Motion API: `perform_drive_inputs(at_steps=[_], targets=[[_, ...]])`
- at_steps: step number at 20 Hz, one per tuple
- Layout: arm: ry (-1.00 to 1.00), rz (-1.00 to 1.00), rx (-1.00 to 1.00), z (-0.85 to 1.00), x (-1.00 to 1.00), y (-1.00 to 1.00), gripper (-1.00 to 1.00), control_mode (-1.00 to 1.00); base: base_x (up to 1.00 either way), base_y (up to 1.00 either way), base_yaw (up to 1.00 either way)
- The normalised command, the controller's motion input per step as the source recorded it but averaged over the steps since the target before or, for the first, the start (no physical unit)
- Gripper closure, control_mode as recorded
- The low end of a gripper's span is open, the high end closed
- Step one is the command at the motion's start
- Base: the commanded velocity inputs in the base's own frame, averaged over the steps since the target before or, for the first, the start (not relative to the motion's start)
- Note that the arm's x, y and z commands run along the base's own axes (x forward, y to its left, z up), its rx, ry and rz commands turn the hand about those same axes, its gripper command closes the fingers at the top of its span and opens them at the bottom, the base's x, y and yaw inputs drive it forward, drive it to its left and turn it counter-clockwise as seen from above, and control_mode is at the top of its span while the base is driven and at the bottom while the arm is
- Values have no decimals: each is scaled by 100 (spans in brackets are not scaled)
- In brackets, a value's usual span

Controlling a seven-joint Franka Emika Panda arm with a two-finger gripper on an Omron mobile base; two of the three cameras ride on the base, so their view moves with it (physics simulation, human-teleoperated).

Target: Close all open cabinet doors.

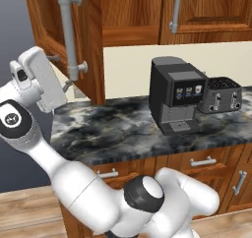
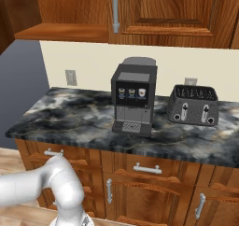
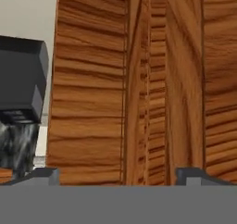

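Note:
An open cabinet door [image 1: 86,45] of reddish-brown wood hangs swung out at the upper left, its long grey bar handle [image 1: 69,33] facing me. My gripper [image 1: 66,86] is just below the handle's lower end, close to the door's bottom corner. In the hand view the door's wood grain [image 3: 139,89] is very near, and the gripper [image 3: 120,177] stands open with nothing between its fingertips [image 3: 46,174]. To the right, another cabinet door [image 1: 211,11] with its handle [image 1: 175,11] is shut; in the right base view this same door [image 2: 168,8] and handle [image 2: 115,10] appear.
On the marble counter [image 1: 113,129] stand a black coffee machine [image 1: 174,97] and a dark toaster [image 1: 221,95]. Drawers with silver pulls [image 1: 203,162] run below. A wall outlet [image 2: 70,77] sits above the counter's left end.

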Motion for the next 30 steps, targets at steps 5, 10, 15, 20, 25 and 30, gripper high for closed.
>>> perform_drive_inputs(at_steps=[5,10,15,20,25,30], targets=[[-2,-2,3,19,20,-73,-100,-100,0,0,0],[-5,0,3,16,24,-81,-100,-100,0,0,0],[-3,0,5,10,40,-82,-100,-100,0,0,0],[-3,2,7,9,50,-82,-100,-100,0,0,0],[-4,6,9,9,60,-77,-100,-100,0,0,0],[-6,9,10,15,69,-58,-100,-100,0,0,0]])
